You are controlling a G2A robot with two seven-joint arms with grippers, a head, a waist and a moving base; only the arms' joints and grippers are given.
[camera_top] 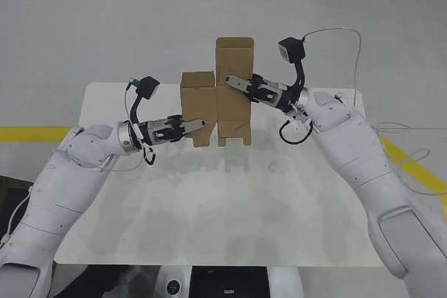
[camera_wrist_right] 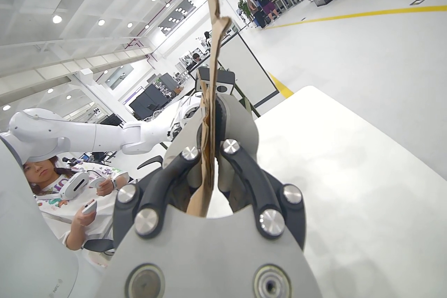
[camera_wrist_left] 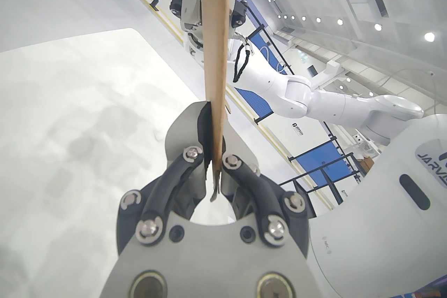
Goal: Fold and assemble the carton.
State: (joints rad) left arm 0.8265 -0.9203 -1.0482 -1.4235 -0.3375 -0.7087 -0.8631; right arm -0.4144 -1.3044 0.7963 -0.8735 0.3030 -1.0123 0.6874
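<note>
Flattened carton (camera_top: 217, 89), over the far part of the table (camera_top: 208, 216), between your two arms; whether it touches the tabletop cannot be told. Your left gripper (camera_wrist_left: 213, 138) is clamped on the shorter left panel, and your right gripper (camera_wrist_right: 209, 142) pinches the taller right one. In both wrist views you see the cardboard edge-on, with its faces hidden and its far end cut off.

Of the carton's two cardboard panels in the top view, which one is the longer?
The longer panel, clamped by the right gripper: its far edge extends well beyond that of the shorter panel held by the left gripper.
</note>
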